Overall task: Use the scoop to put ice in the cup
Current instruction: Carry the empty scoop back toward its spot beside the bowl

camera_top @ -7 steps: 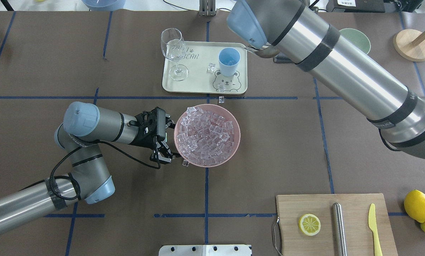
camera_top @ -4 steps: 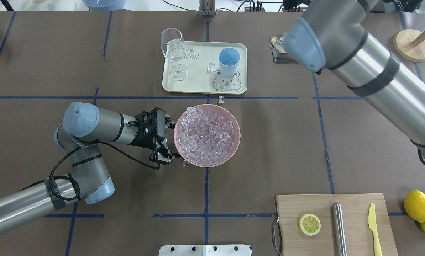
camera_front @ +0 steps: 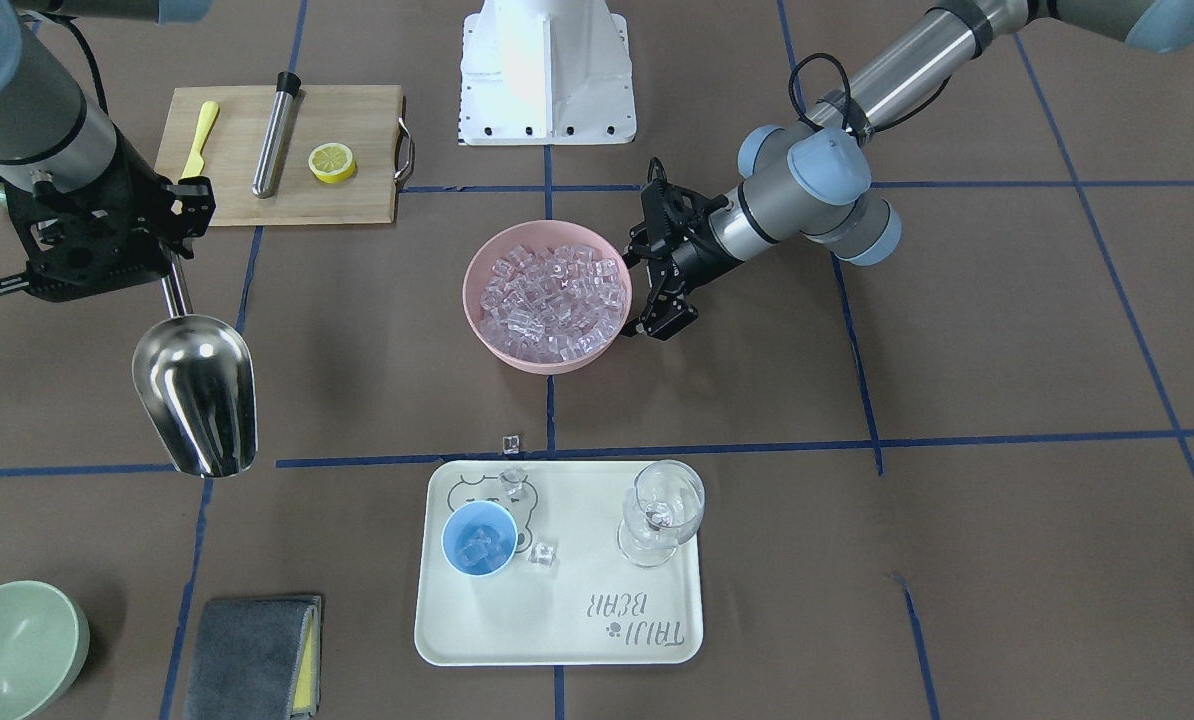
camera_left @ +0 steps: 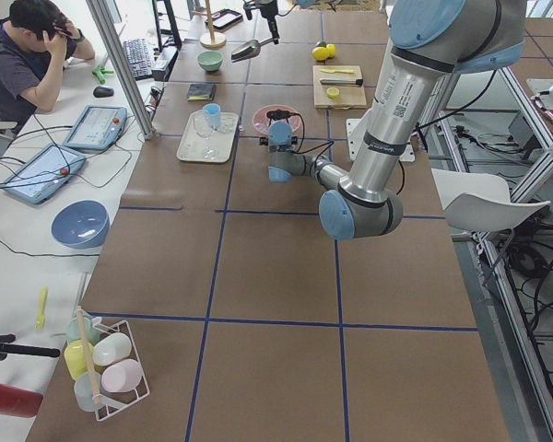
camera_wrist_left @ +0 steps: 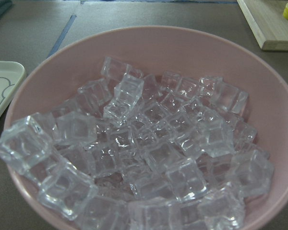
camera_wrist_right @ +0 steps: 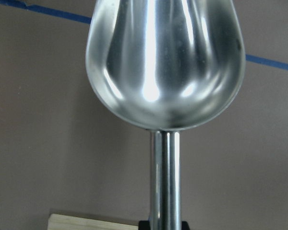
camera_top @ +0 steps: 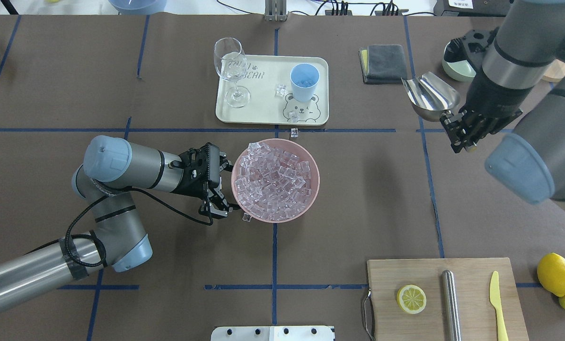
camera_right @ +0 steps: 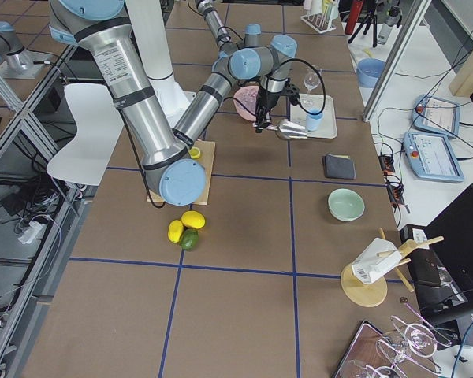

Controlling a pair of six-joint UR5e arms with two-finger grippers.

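Observation:
My right gripper (camera_top: 462, 131) is shut on the handle of the steel scoop (camera_top: 429, 97) and holds it in the air over the table's right side. The trough is empty in the right wrist view (camera_wrist_right: 165, 62). The ice (camera_top: 273, 182) fills a pink bowl (camera_top: 313, 189) at the table's middle. My left gripper (camera_top: 225, 187) is open, its fingers spread against the bowl's left wall. The light-blue cup (camera_top: 304, 80) stands on a cream tray (camera_top: 263, 113) and holds a few cubes (camera_front: 477, 548). Loose cubes lie on the tray (camera_top: 280, 90) and on the table (camera_top: 294, 133).
A wine glass (camera_top: 230, 71) stands on the tray's left part. A grey cloth (camera_top: 384, 61) and a pale-green bowl (camera_front: 12, 645) lie at the far right. A cutting board (camera_top: 472, 327) with a lemon slice, a steel cylinder and a yellow knife is near right, beside lemons (camera_top: 554, 274).
My right arm has swung from beside the tray to the right and nearer, carrying the scoop with it. The left arm and the bowl have not moved.

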